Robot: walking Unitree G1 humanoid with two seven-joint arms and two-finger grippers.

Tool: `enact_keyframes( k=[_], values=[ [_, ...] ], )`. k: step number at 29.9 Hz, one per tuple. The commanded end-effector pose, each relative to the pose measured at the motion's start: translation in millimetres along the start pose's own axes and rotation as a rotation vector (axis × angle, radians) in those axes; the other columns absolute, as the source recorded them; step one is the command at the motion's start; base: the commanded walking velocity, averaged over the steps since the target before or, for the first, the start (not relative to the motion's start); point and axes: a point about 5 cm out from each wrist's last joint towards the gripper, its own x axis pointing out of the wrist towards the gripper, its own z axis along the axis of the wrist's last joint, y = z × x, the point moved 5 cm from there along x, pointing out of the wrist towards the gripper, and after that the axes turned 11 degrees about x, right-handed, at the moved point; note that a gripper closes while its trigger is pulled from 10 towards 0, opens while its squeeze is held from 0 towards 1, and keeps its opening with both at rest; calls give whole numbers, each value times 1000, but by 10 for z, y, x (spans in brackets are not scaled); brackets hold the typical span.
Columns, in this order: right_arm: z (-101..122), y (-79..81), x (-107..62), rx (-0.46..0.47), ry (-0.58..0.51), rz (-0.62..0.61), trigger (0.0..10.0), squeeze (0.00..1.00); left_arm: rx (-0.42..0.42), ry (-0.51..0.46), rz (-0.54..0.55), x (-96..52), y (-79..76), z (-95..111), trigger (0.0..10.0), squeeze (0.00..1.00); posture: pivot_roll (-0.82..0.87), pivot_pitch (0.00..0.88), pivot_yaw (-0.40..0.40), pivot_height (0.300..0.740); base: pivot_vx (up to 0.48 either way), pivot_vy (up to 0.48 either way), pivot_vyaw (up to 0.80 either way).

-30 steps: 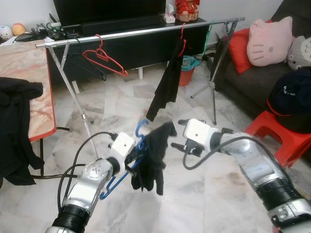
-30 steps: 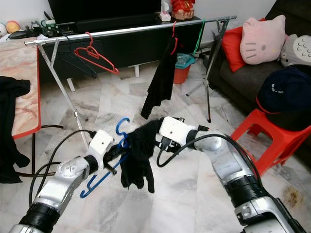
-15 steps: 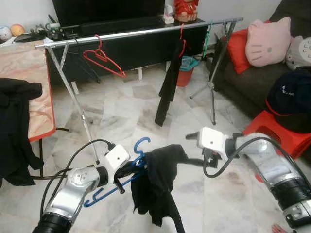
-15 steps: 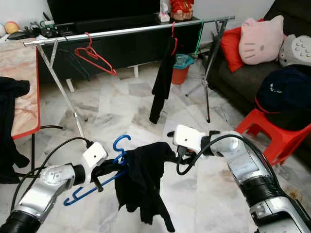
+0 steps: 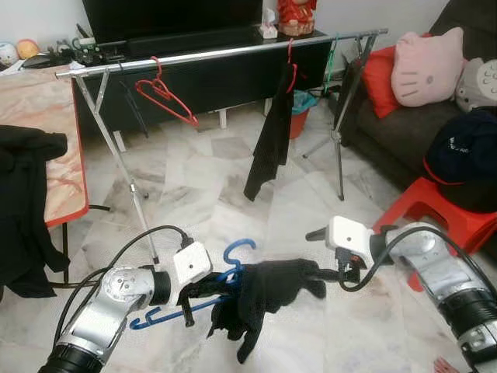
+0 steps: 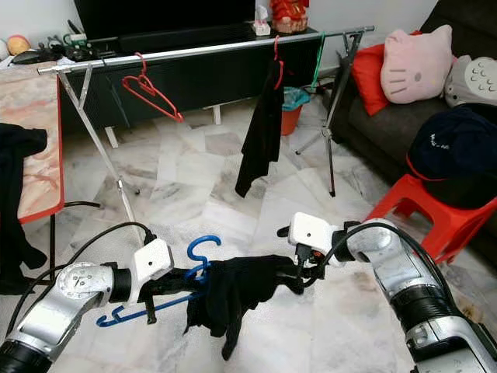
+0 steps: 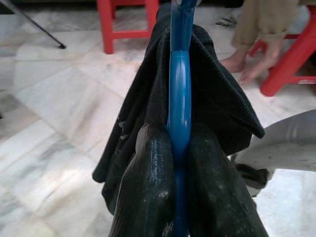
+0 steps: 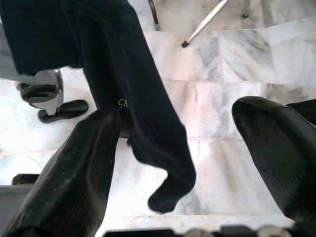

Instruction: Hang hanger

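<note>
A blue hanger [image 5: 233,268] draped with a black garment [image 5: 268,289] sits pinched between the fingers [image 7: 150,187] of the left gripper [image 5: 194,289], apparently held level so the cloth stays on. Just beyond the garment's far end, the right gripper [image 5: 330,273] has its fingers spread wide, the cloth hanging between them ungripped. Well ahead of both grippers stands the metal clothes rail [image 5: 233,50], carrying a red hanger [image 5: 167,97] and a dark garment [image 5: 272,140]. White marble floor [image 5: 202,186] lies below; a sofa [image 5: 404,116] flanks the right arm.
</note>
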Motion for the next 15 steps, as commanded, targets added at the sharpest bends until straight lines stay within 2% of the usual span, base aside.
enact_keyframes(
  k=[1, 6, 15],
  values=[
    [63, -11, 1, -19, -14, 13, 10000, 0, 33, -43, -20, 4, -3, 144, 10000, 0, 41, 0, -38, 740, 0, 0, 0],
    [98, 3, 49, -1, -46, 32, 10000, 0, 50, -51, -54, 40, -48, 201, 10000, 0, 41, 0, -38, 740, 0, 0, 0],
    [217, 140, 175, 24, -123, 126, 10000, 0, 59, -84, -120, 116, -116, 344, 10000, 0, 48, 0, -45, 740, 0, 0, 0]
  ],
)
